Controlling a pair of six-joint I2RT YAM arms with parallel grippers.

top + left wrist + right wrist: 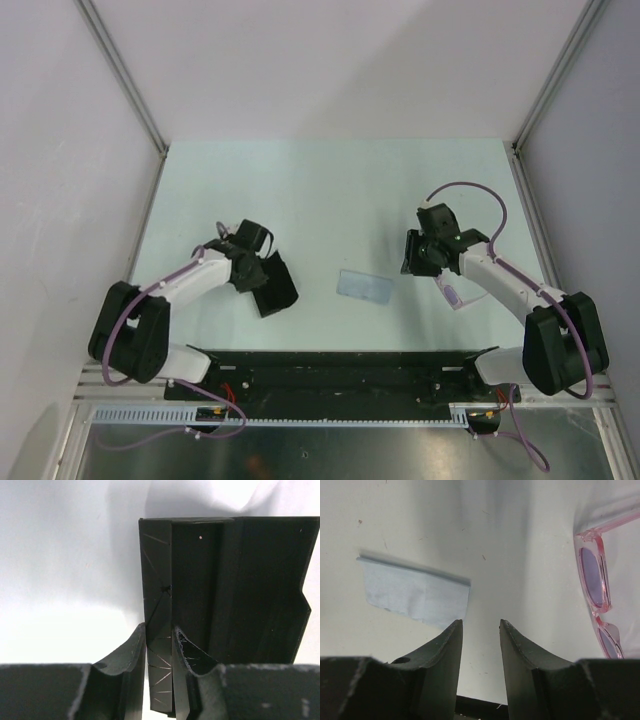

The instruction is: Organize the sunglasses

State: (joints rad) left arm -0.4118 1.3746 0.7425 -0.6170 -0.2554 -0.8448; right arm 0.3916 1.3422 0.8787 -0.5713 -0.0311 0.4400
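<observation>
The sunglasses [452, 296] lie on the desk [330, 190] in its right half, closer to the near edge than anything else there and partly under the right arm's forearm. Their pink frame and purple lenses show at the right border of the right wrist view. The front of the frame runs roughly along the line the fingers point, not across it.

A little farther in, the right pincer [410, 262] hovers with its jaws apart and nothing between them. It is aimed at bare desk between the sunglasses and the pale blue cloth [365, 286], which lies mid-desk. The sunglasses therefore sit off to the pincer's own right side and back toward the near edge, apart from the fingers. Reaching them would probably take a sideways shift and perhaps a wrist turn to set the jaws across the frame.

The right arm is plainly the nearer one. In the left half, well apart from the sunglasses, the left pincer [258, 272] is clamped on a thin upright wall of the open black case [278, 288], one finger against each face.
</observation>
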